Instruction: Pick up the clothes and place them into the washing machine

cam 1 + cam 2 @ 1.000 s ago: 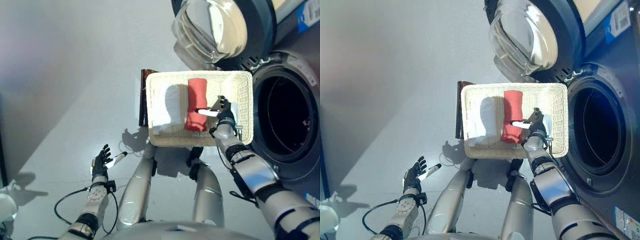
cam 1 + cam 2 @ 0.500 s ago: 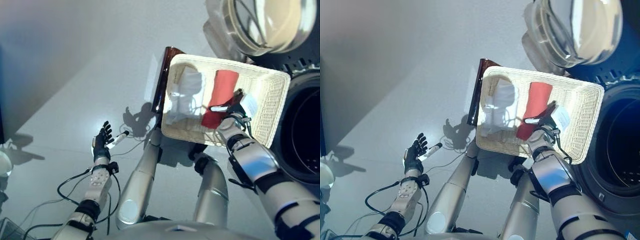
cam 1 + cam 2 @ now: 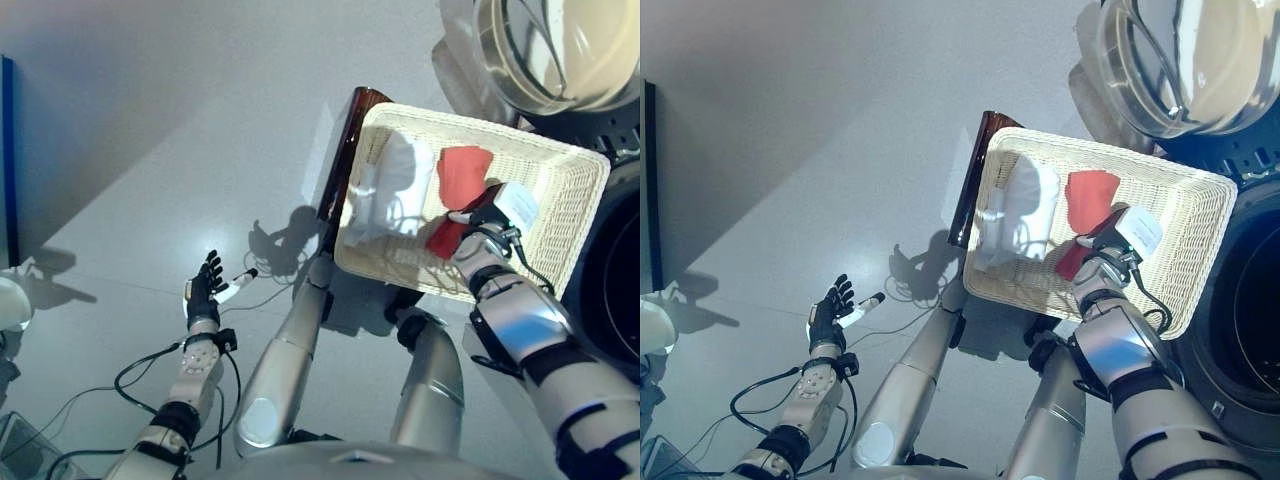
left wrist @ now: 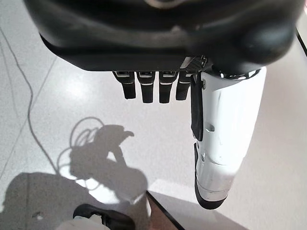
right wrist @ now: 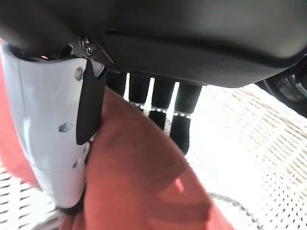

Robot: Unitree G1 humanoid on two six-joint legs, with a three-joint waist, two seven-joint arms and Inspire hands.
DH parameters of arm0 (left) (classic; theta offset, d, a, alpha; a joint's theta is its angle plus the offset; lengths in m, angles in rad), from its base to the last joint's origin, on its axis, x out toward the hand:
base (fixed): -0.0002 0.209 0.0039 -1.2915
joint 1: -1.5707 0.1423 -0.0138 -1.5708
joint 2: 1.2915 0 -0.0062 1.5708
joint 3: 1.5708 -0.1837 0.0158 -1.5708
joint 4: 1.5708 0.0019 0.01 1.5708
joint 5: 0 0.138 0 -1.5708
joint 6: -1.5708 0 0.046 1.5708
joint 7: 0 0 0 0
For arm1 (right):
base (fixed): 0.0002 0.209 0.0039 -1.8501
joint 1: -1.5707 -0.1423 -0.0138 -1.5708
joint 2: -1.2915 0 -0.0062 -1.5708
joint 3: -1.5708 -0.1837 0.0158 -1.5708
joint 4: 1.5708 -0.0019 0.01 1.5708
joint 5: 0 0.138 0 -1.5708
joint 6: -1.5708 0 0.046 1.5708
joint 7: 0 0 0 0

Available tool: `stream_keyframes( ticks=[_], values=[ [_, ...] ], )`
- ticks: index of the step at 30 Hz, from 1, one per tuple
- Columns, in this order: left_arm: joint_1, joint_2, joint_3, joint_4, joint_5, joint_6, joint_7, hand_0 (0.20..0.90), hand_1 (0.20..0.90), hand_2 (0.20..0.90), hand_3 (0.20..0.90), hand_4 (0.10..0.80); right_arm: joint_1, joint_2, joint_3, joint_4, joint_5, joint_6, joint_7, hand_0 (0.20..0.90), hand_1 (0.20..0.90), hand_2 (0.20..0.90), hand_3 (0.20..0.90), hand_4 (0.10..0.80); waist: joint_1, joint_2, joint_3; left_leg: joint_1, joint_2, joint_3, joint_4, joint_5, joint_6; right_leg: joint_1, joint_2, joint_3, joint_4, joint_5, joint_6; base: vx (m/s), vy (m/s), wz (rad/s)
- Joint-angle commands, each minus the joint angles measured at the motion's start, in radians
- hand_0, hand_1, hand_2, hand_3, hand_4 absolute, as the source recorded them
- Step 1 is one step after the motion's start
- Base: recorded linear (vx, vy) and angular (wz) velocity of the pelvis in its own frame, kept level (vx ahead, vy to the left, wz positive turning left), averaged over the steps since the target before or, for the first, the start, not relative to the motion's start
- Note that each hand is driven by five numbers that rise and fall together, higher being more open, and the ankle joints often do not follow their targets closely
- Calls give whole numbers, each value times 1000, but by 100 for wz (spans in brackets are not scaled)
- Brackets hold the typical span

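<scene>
A red cloth (image 3: 460, 170) lies bunched in the shallow wicker basket (image 3: 575, 230), beside a white cloth (image 3: 385, 185). My right hand (image 3: 487, 218) is inside the basket, and its thumb and fingers are closing round the middle of the red cloth (image 5: 144, 191). The basket rests on a low dark brown box (image 3: 345, 150) next to the washing machine's dark round opening (image 3: 615, 290). My left hand (image 3: 203, 292) hangs open and empty above the floor at the lower left, far from the basket.
The washing machine's round glass door (image 3: 545, 50) stands open above the basket. A white object (image 3: 10, 305) sits at the left edge on the grey floor.
The camera has swung, so the whole scene has shifted. The red cloth, a long flat roll before, is now bunched up in my right hand. My left hand has stayed put.
</scene>
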Motion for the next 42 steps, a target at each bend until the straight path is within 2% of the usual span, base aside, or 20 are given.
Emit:
stream_keyframes(
  ticks=[1,6,12,16,17,18,20,21,23,24,25,27,28,33,36,39,42],
  values=[
    [34,7,-12,7,18,-36,14,900,900,900,900,800,60,10,-2,-10,-31,-11,15,200,200,200,200,300,16,73,8,-3,-32,47,66,-132,-25,96,-6,36,-180,131,9,12,3,-7],
    [45,2,-19,51,17,-37,2,900,900,900,900,800,110,-8,-56,-26,18,-45,12,200,200,200,200,300,-5,65,-17,40,-20,63,42,-130,-24,138,2,49,-227,149,15,22,-10,-10],
    [60,9,-5,103,5,-40,-12,900,900,900,900,800,163,-39,-157,-83,165,-134,28,200,200,200,200,300,-34,61,-44,95,-9,84,9,-129,-26,185,8,68,-283,174,24,21,-1,-12],
    [68,7,11,152,2,-37,-41,900,900,900,900,800,227,-80,-344,-111,476,-246,89,200,200,200,200,300,-70,65,-72,150,6,99,-30,-127,-27,232,21,87,-347,190,28,26,-23,-23],
    [77,8,14,143,-4,-38,-52,900,900,900,900,800,244,-73,-375,-131,555,-277,131,200,200,200,200,300,-72,67,-78,162,9,104,-43,-122,-27,240,23,93,-363,198,28,-86,22,-19],
    [82,9,17,139,-6,-39,-59,900,900,900,900,800,263,-72,-409,-145,631,-297,153,200,200,200,200,300,-75,72,-75,155,13,116,-48,-88,-23,236,24,91,-379,232,23,-96,13,-26],
    [88,1,9,140,-17,-39,-80,900,900,900,900,800,285,-49,-487,-197,857,-366,239,200,200,200,200,300,-86,80,-79,168,17,125,-56,-85,-23,240,30,100,-388,233,23,-50,6,-38],
    [90,0,12,137,-24,-38,-90,900,900,900,900,800,300,-47,-492,-190,870,-372,243,200,200,200,200,300,-87,82,-81,172,20,126,-58,-86,-22,238,33,105,-387,231,22,-5,-6,-30],
    [85,-11,5,162,-47,-42,-102,900,900,900,900,800,321,-4,-535,-256,1037,-429,316,200,200,200,200,300,-100,85,-81,172,23,132,-54,-89,-20,229,38,118,-381,227,20,-11,-5,-23],
    [85,-10,5,162,-47,-43,-103,900,900,900,900,800,321,-4,-535,-256,1037,-429,316,200,200,200,200,300,-100,85,-82,172,23,133,-54,-89,-20,229,38,118,-381,227,20,-2,13,-21],
    [86,-27,-6,174,-62,-44,-118,900,900,900,900,800,340,30,-577,-319,1143,-469,361,200,200,200,200,300,-115,92,-83,174,25,136,-54,-92,-19,223,44,128,-378,225,19,5,1,-16],
    [88,-33,-14,187,-68,-46,-128,900,900,900,900,800,347,35,-604,-329,1195,-479,390,200,200,200,200,300,-116,95,-85,177,26,139,-55,-93,-19,223,46,131,-377,222,20,5,2,-17],
    [90,-45,-26,202,-82,-47,-143,900,900,900,900,800,343,58,-631,-362,1262,-515,416,200,200,200,200,300,-125,105,-88,180,29,142,-56,-94,-20,220,48,135,-375,220,18,4,7,-13],
    [91,-60,-57,234,-125,-57,-170,900,900,900,900,800,338,113,-683,-483,1377,-600,452,200,200,200,200,300,-140,118,-93,191,36,150,-67,-93,-21,216,62,151,-375,216,16,11,-9,-18],
    [85,-67,-70,245,-140,-61,-172,900,900,900,900,800,320,113,-687,-502,1378,-620,438,200,200,200,200,300,-146,129,-96,198,38,154,-74,-92,-24,215,66,160,-376,217,14,16,-9,-8],
    [87,-70,-77,251,-149,-65,-173,900,900,900,900,800,290,94,-690,-509,1365,-631,418,200,200,200,200,300,-150,140,-103,205,39,160,-76,-95,-25,216,70,169,-375,214,14,22,5,-4],
    [93,-65,-73,253,-154,-70,-174,900,900,900,900,800,236,39,-701,-537,1350,-642,407,200,200,200,200,300,-149,153,-117,217,38,168,-82,-101,-26,218,73,181,-379,215,14,26,19,-11]
  ],
)
